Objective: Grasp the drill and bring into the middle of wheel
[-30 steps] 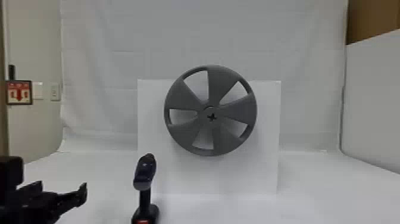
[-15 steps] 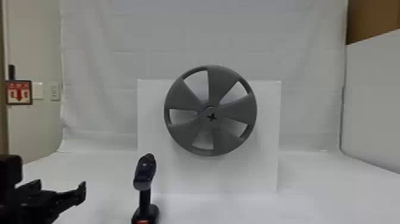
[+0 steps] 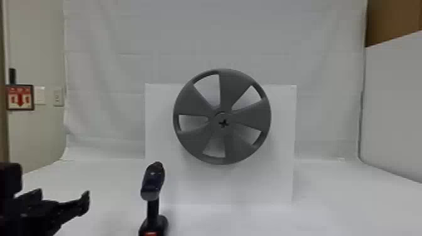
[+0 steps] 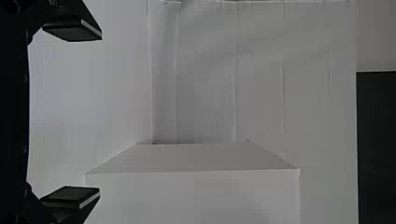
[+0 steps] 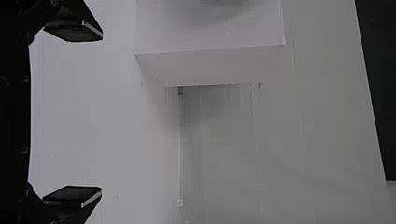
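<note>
Both steps await: my black left claw (image 4: 100, 113) and right claw (image 5: 102, 113) gape, the dark pistol-shaped drill (image 3: 153, 183) ungrasped, the grey five-spoked wheel (image 3: 223, 127) unreached.

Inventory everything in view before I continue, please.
drill: one, black and blue, on the table
wheel: one, grey, on the box's front
box: one, white, beyond the drill
table: one, white, under drill and box
sheet: one, white, behind the box
side panel: one, white, right
upper panel: one, brown, upper right
sign: one, red and white, left
wall plates: two, pale, beside the sign
fixture: one, black, above the sign
left gripper: one, black, open, left of drill
right gripper: one, black, open, right wrist view
</note>
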